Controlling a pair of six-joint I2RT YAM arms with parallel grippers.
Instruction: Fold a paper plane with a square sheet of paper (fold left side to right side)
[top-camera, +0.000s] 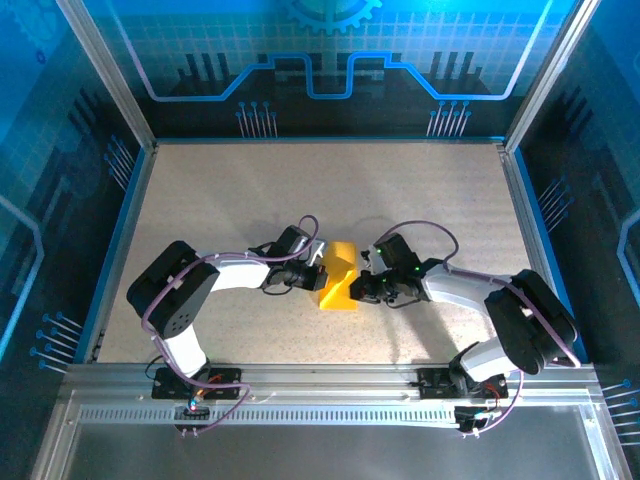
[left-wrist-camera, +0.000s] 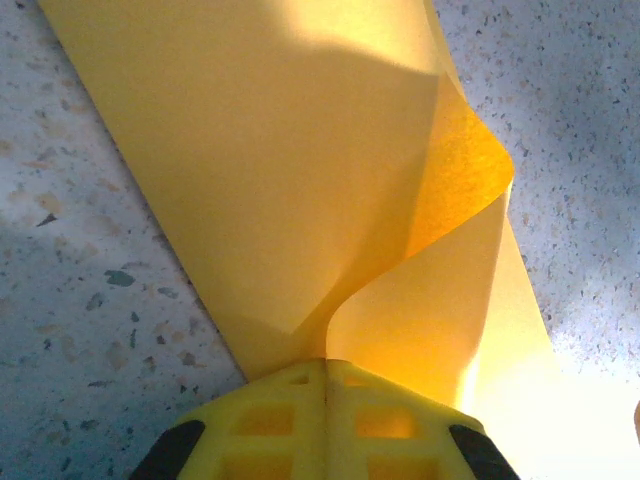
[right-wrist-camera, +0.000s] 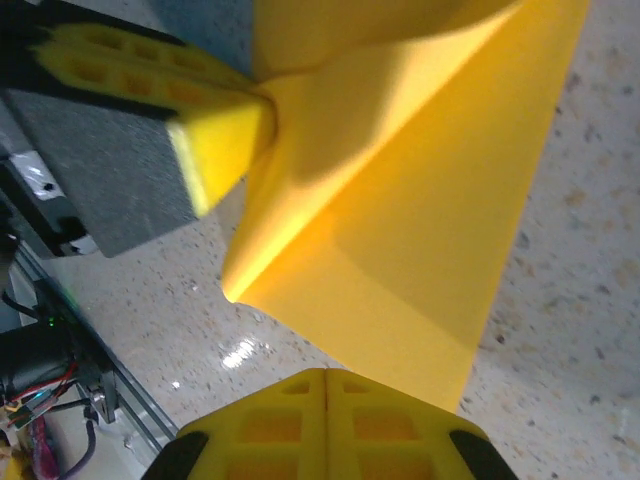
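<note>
Square sheet of paper (top-camera: 338, 280), yellow-orange and one only, sits near the middle of the speckled table (top-camera: 250, 200), somewhat closer to its near edge than to its far edge. We count two arms, one gripper on each, and the sheet lies between them.

We see the left gripper (top-camera: 320, 272) at the sheet's left side and the right gripper (top-camera: 362, 282) at its right side. The sheet is not flat: part of it rests on the table and part stands up in a raised flap.

From the left wrist, we see the left gripper (left-wrist-camera: 325, 378) with its two yellow fingers pressed together, and the sheet (left-wrist-camera: 300, 180) runs down into their tips. One layer lies on the table while a second curls up and over in a loose loop above it.

From the right wrist, we see the left gripper (right-wrist-camera: 222, 140) at the upper left, pinching the lifted fold of the sheet (right-wrist-camera: 420, 240). The right gripper (right-wrist-camera: 326, 385) has its two fingers closed against each other, tips just beside the sheet's near edge. We cannot tell whether they touch the sheet or only hang above it.
</note>
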